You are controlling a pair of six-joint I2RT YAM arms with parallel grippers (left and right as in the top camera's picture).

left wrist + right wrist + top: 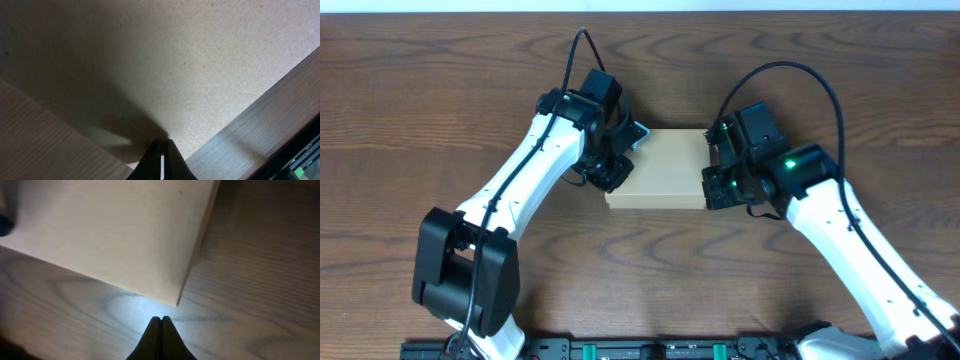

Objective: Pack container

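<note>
The container (665,168) is a plain tan cardboard box lying flat with its lid down at the middle of the table. My left gripper (612,172) is at its left end, shut, with the fingertips resting on the lid near the edge. In the left wrist view the tan lid (165,65) fills most of the frame above the shut left gripper (161,141). My right gripper (712,188) is at the box's right end, shut and empty. In the right wrist view the right gripper (161,318) hovers over the table just off a corner of the box (115,235).
Dark wood-grain table (650,270) runs all around the box. A black rail with green parts (670,350) lies along the front edge. Both white arms reach in from the front corners.
</note>
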